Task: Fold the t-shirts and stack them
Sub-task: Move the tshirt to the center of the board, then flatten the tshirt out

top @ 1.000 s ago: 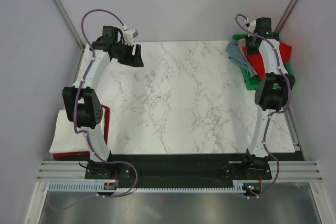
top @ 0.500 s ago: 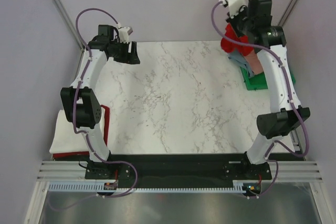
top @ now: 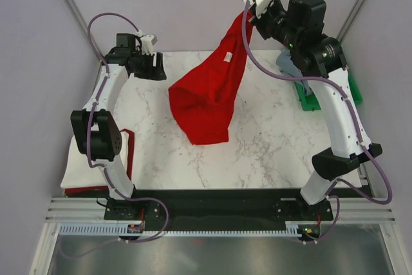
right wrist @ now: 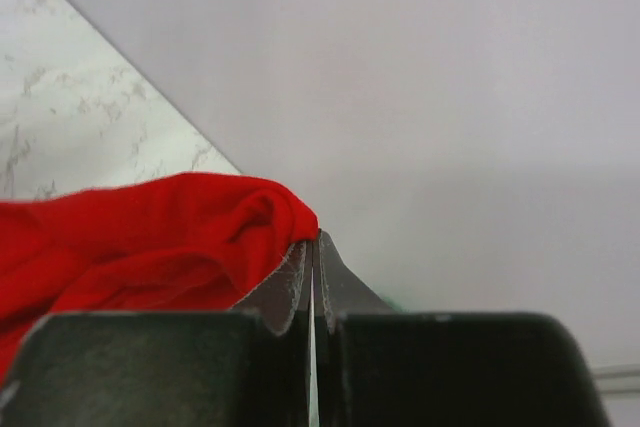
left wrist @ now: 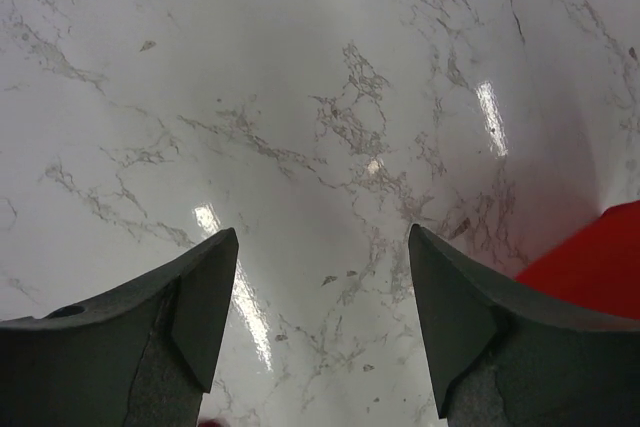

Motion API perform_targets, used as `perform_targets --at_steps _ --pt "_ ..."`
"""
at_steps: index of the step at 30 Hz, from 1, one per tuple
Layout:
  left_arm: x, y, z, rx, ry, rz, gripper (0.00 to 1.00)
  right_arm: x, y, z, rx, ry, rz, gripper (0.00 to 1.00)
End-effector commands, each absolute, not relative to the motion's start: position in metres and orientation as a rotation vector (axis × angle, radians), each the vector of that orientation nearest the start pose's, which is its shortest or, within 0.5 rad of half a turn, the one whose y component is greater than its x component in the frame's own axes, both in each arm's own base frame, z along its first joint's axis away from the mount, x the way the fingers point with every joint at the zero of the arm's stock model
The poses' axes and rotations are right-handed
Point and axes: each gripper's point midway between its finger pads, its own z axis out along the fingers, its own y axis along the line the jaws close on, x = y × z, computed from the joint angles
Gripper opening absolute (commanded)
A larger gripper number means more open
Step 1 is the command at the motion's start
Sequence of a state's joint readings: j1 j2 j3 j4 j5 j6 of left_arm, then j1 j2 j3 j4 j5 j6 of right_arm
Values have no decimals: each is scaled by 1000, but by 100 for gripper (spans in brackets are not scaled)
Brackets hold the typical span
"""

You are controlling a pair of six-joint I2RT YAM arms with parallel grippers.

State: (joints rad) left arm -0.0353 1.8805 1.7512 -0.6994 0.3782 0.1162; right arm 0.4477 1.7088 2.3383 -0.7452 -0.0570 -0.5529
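Top external view, right tool [top: 248,11] held up high, pinched shut on one end of the big red t-shirt [top: 206,94], shirt hanging down over the table [top: 277,140], left tool [top: 156,67] wide open, holding nothing.

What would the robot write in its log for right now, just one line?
right gripper: shut on red shirt, held high | left gripper: open, empty, above table | red shirt: hanging, unfolded

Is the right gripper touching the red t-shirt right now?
Touching. In the right wrist view the right gripper is shut on the edge of the red t-shirt; from above, the shirt hangs from it.
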Motion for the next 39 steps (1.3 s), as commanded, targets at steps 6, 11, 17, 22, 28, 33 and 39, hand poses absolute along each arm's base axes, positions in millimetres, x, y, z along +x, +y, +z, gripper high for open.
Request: perform_targets --at_steps 6,11,17,22,28,33,39 --pt "482 -64 218 340 2254 -290 76 455 190 402 -862 1623 -19 0" --pt "469 -69 216 404 2259 -323 75 504 151 257 -814 1978 -50 6" --pt "376 -107 179 841 2343 -541 67 520 104 222 -665 2156 -84 48" --pt "270 -101 109 1323 2477 -502 56 469 133 228 -893 2066 128 52" --pt "211 -105 85 1680 2414 -434 47 446 141 191 -953 2129 191 53" --pt "175 -116 71 1861 2374 -439 48 445 142 179 -977 2146 202 53" --pt "160 -130 64 1928 2352 -454 54 443 145 173 -995 2150 224 53"
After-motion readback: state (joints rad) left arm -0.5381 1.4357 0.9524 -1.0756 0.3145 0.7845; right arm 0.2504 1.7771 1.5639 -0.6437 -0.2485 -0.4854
